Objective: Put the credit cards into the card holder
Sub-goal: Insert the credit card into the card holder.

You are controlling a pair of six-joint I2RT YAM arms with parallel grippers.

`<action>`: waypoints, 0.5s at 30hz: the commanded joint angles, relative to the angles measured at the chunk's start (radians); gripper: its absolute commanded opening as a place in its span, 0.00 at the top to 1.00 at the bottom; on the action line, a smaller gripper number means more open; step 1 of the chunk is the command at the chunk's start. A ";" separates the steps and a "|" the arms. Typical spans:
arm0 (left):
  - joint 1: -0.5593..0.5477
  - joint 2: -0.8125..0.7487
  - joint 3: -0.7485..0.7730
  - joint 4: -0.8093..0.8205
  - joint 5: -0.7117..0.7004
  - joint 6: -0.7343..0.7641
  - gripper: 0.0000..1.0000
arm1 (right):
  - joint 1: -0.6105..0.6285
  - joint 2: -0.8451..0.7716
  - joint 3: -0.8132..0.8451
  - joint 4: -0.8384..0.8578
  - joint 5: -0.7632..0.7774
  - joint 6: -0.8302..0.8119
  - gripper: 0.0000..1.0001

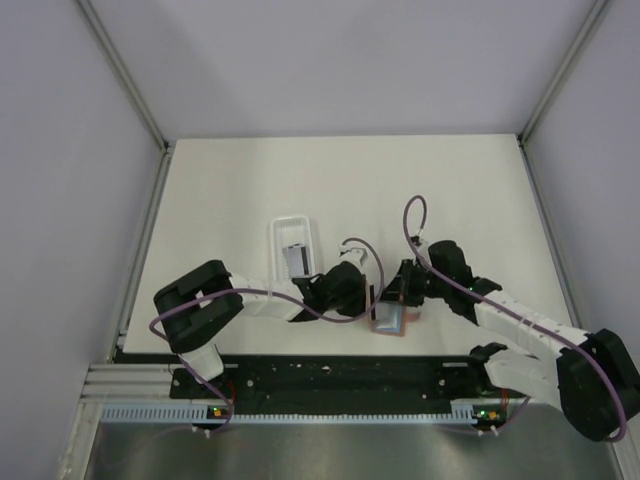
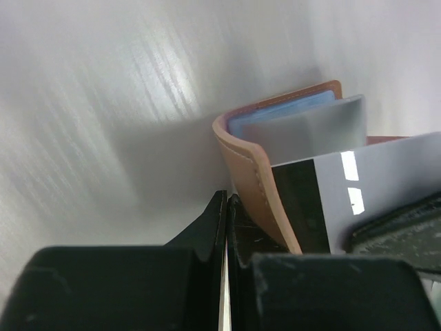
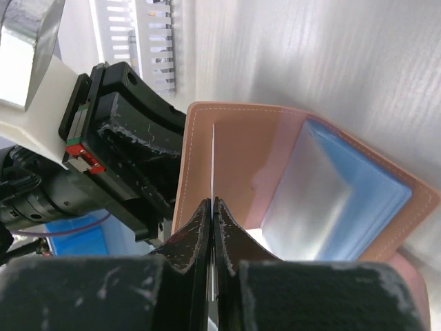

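The orange-brown card holder [image 1: 390, 320] lies open near the table's front, between both grippers. My right gripper [image 3: 212, 205] is shut on a credit card [image 3: 213, 155], seen edge-on as a thin white line over the holder's brown flap [image 3: 238, 152]. The pale blue-grey inside [image 3: 358, 200] opens to the right. In the left wrist view that card [image 2: 393, 176] is silvery with a dark stripe and reaches into the card holder [image 2: 251, 165]. A clear plastic sleeve sits inside it. My left gripper [image 2: 227, 203] is shut, its fingertips against the holder's outer flap.
A white plastic tray [image 1: 273, 235] stands just behind the left gripper [image 1: 350, 288] with a grey card [image 1: 295, 260] in it. The right gripper [image 1: 405, 292] hangs over the holder. A slotted rail [image 1: 300, 410] runs along the near edge. Grey walls enclose the table.
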 commanded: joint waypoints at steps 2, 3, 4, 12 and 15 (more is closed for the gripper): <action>-0.010 -0.037 -0.113 -0.046 -0.007 -0.034 1.00 | 0.068 0.066 -0.022 0.193 0.047 0.056 1.00; -0.010 -0.052 -0.128 -0.060 -0.016 -0.040 1.00 | 0.082 0.075 -0.022 0.201 0.063 0.056 1.00; -0.010 -0.063 -0.142 -0.069 -0.024 -0.042 1.00 | 0.091 0.089 -0.021 0.204 0.081 0.055 1.00; -0.012 -0.204 -0.220 -0.163 -0.073 -0.040 1.00 | 0.137 0.171 -0.014 0.210 0.182 0.047 1.00; -0.013 -0.283 -0.220 -0.267 -0.102 -0.040 1.00 | 0.146 0.200 -0.007 0.204 0.201 0.040 1.00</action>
